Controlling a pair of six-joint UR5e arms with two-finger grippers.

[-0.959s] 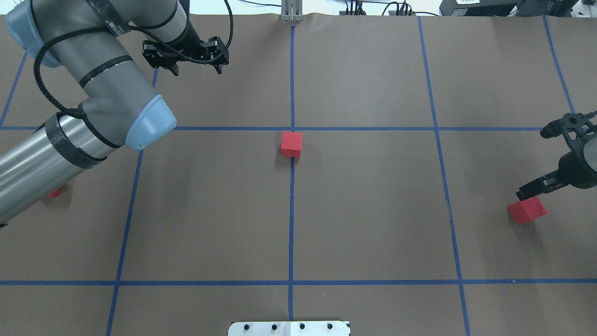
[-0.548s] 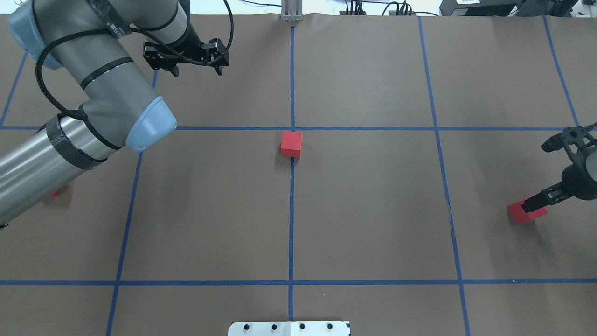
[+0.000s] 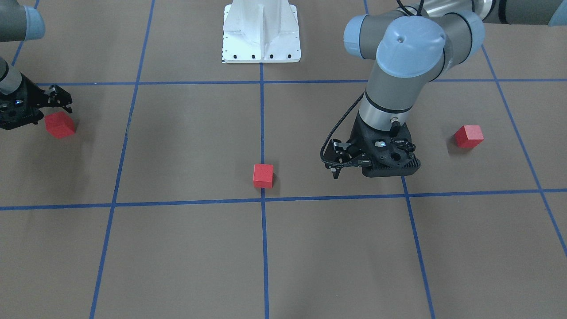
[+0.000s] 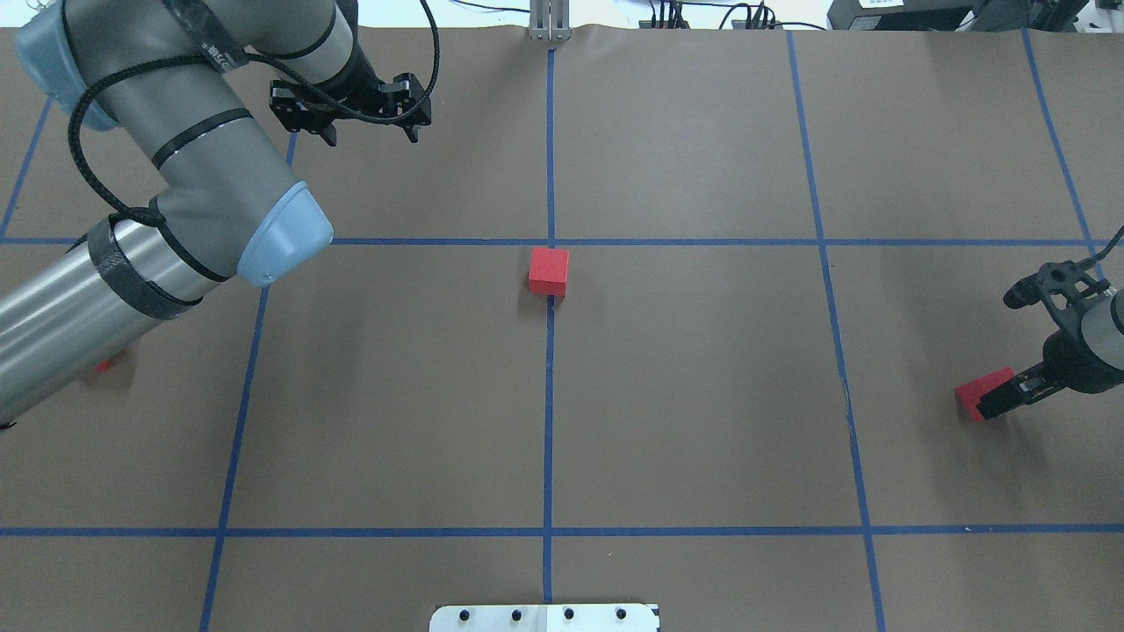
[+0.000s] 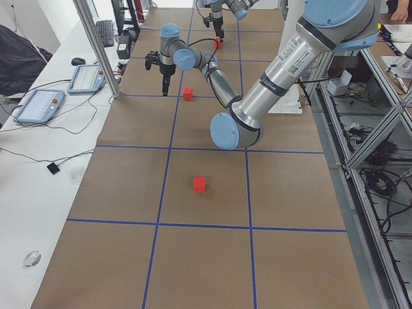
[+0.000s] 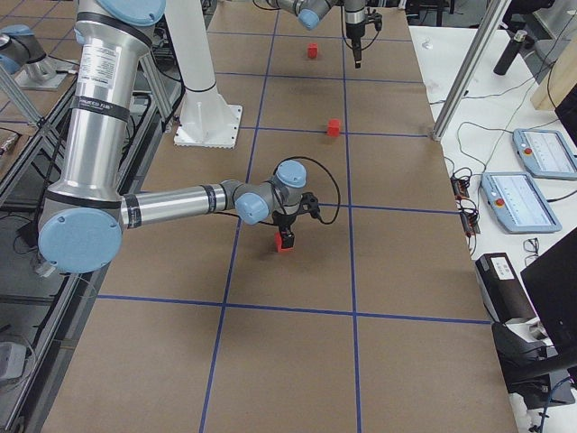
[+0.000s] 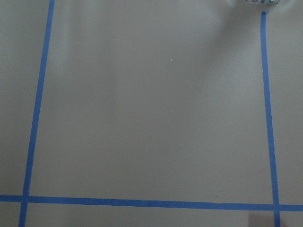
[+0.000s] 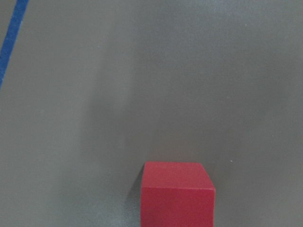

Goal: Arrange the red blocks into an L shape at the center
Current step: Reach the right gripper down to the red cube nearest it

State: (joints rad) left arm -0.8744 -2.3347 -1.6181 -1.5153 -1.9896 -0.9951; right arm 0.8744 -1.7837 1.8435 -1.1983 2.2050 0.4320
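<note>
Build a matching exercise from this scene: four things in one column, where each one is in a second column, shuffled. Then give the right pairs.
Things
1. left pincer
2. right pincer
3. middle red block
4. white base plate

Places
A. on the upright tape line, just on the robot's side of the centre crossing
B. at the robot's edge of the table, in line with the upright tape line
C. over bare brown paper on the far side, open and empty
D. at a red block near the table's end on the robot's right

Pairs: 1-C, 2-D, 3-A, 4-B
</note>
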